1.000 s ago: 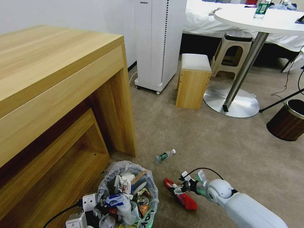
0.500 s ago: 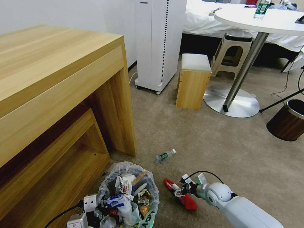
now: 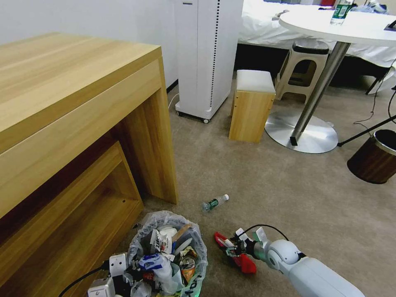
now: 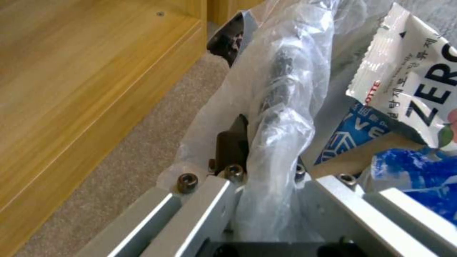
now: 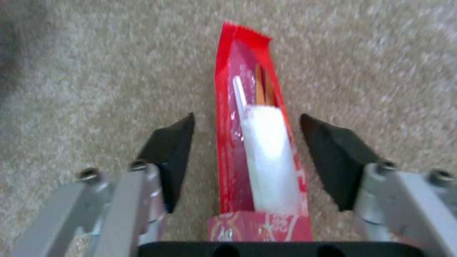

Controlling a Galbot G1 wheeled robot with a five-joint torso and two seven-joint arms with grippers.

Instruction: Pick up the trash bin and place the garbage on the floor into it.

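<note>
Right gripper (image 5: 245, 142) sits low over the floor (image 3: 264, 181), jaws spread either side of the red wrapper (image 5: 252, 157), apparently not touching it. Left gripper (image 4: 259, 178) is clamped on the trash bin (image 3: 198, 243) rim beside the desk (image 3: 74, 123).

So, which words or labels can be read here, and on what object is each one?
"ZER": white packet in the trash bin.
"VE": blue carton.
Small print on the white packet: unreadable.
Red wrapper: nothing legible.
Bottle label: too small.
</note>
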